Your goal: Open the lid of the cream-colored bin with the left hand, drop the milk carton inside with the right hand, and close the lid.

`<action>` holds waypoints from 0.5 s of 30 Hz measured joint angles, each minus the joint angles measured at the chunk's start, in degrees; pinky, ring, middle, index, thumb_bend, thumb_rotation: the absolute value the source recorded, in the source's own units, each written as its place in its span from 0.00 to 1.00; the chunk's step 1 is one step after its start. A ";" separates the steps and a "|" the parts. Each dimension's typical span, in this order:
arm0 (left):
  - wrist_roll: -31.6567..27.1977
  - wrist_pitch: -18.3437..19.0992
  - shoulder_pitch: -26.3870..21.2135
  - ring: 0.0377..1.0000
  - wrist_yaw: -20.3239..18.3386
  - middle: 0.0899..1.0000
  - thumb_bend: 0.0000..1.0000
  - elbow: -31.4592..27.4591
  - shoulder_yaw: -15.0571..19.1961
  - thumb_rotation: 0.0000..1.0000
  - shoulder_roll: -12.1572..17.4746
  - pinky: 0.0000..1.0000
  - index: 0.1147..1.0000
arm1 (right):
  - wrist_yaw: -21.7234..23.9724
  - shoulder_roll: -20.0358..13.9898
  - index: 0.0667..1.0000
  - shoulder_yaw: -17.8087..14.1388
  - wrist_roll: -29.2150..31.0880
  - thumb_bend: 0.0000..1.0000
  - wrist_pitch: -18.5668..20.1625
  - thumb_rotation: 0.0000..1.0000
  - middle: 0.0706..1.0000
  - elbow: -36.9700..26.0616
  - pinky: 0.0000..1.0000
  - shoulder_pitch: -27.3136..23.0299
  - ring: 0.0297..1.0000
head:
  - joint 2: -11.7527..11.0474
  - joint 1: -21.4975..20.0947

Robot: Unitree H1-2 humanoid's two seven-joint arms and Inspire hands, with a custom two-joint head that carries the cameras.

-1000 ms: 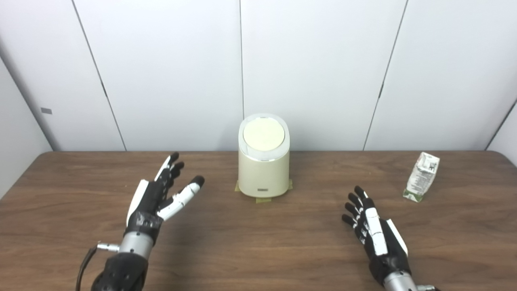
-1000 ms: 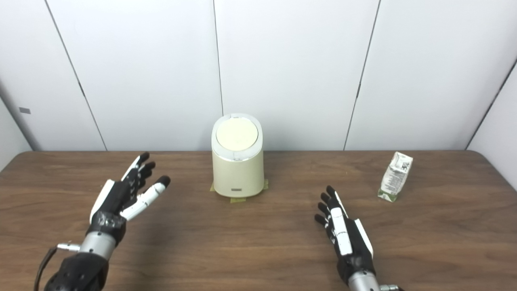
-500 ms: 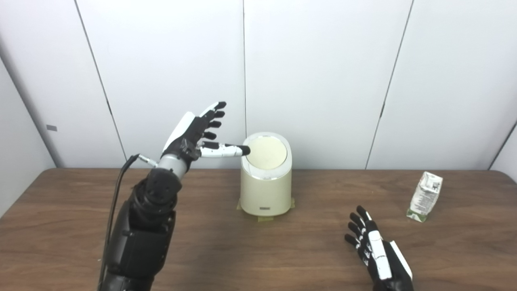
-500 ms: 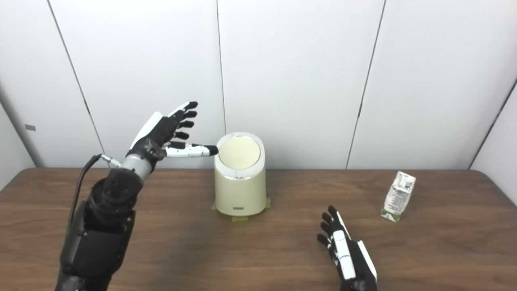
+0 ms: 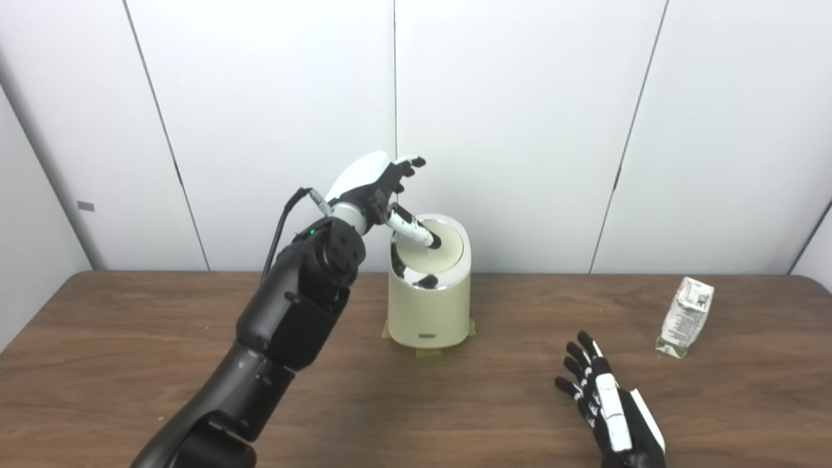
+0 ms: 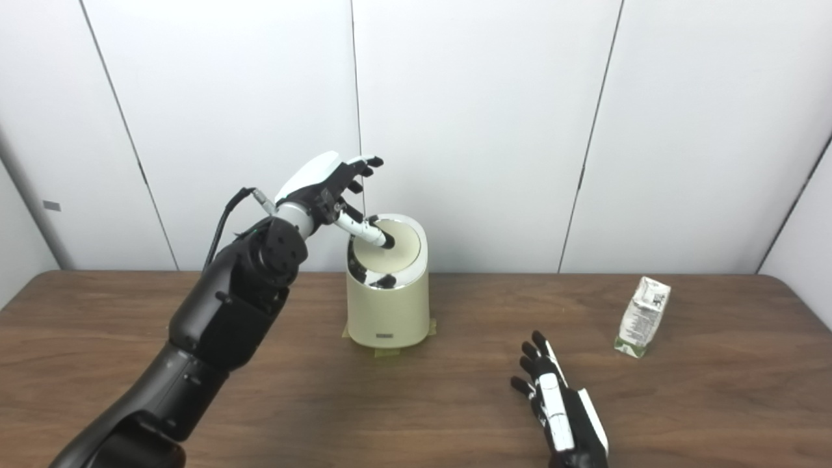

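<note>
Bin: I see the bin at the middle of the surface, toward its far edge, before the wall.
Carton: the carton stands far right, well apart from the bin.
Left hand: my left hand is raised over the bin, thumb on the lid.
Right hand: my right hand hovers near me, between bin and carton.

Bare test room or lab, plain white wall panels, lone wooden table, taped-down bin

Left hand presses a thumb on the bin's lid; right hand hovers open.
</note>
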 measured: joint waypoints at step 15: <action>6.35 -8.92 -2.51 0.87 3.71 0.90 0.91 5.85 -7.33 0.09 1.51 0.75 0.87 | -0.07 1.21 0.97 -0.06 0.46 0.62 0.16 1.00 0.96 -0.29 0.92 -0.05 0.94 | 0.79 0.70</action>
